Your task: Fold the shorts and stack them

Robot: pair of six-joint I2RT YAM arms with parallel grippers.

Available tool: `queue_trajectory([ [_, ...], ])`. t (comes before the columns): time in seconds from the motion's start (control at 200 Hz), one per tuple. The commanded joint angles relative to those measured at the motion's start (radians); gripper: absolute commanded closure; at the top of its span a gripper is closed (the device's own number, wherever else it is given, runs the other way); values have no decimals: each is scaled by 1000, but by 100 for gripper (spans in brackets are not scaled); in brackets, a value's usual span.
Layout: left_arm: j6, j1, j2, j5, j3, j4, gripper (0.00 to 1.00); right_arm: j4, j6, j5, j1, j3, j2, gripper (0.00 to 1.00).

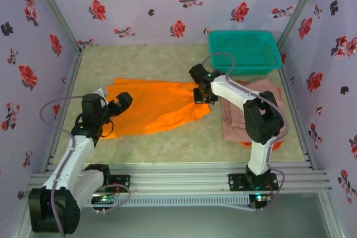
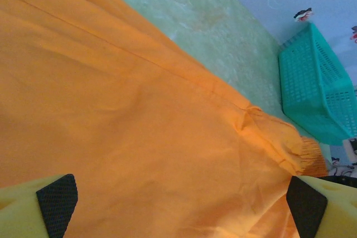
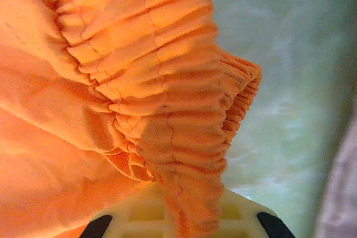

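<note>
1. The left gripper (image 1: 119, 104) sits at centre left of the top view. Its jaws are spread as wide as they go, and it holds nothing. It hangs over the left end of the orange shorts (image 1: 156, 107).
2. In the left wrist view its two black pads (image 2: 56, 204) stand in opposite bottom corners with orange cloth filling the gap between them. They do not touch the cloth.
3. The right gripper (image 1: 201, 96), just right of centre in the top view, is clenched on the right end of the same orange shorts. In the right wrist view the ruched elastic waistband runs down between its fingers (image 3: 97, 228).
4. The orange shorts lie spread across the middle of the table (image 1: 167, 137).
5. The teal mesh basket (image 1: 245, 69) stands at upper right against the back wall, its mesh floor showing from rim to rim.
6. There are three shorts. Besides the spread orange pair, the pink-beige shorts (image 1: 234, 124) lie in a rough rectangle at the right, beneath the right arm. A sliver of a second orange pair (image 1: 247, 144) peeks from under their lower edge.
7. There is one basket and there are two grippers.
</note>
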Motion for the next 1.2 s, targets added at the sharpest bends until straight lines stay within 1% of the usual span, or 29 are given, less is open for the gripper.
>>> queue_trajectory([
  [0.0, 18, 4, 23, 22, -45, 46, 1, -164, -83, 173, 2, 72, -2, 100],
  [0.07, 12, 2, 35, 28, -65, 65, 1, -221, -112, 245, 3, 123, 17, 100],
  [0.41, 9, -22, 46, 33, -116, 104, 1, -446, -212, 479, 3, 349, 27, 100],
  [0.76, 9, -89, 56, 57, -131, 167, 1, -606, -258, 641, 15, 554, 85, 100],
  [0.94, -2, -109, 75, 57, -143, 198, 1, -677, -250, 676, 64, 709, 156, 100],
  [1.195, -8, -120, 97, 57, -159, 229, 1, -762, -208, 678, 196, 977, 320, 100],
])
